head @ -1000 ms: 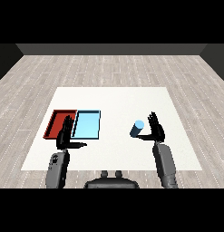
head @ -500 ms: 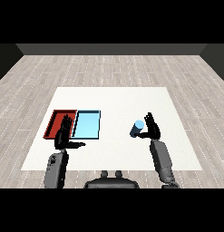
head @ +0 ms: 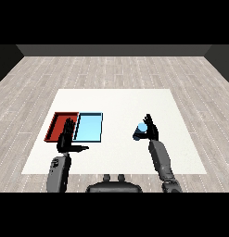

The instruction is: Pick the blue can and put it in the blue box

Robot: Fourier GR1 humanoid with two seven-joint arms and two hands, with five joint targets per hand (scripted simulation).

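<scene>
One step looks about done and the rest is left: the right hand (head: 151, 131) is beside the blue can (head: 141, 131) with its fingers still open, so the grasp is not yet made, and the can has not left the white table (head: 125, 99) yet. The carry and the placing are not yet done.

Outward from those open fingers, the can sits against their inner side, towards the trays, its pale top showing above the thumb. The light blue tray (head: 89, 115), which is the goal, lies well apart from that hand, across bare table, and holds nothing that I can see. The red tray (head: 58, 121) touches it on the far side.

The left hand (head: 68, 139) hangs at the near edge of the two trays, fingers straight and pointing away, thumb stuck out sideways, holding nothing.
</scene>
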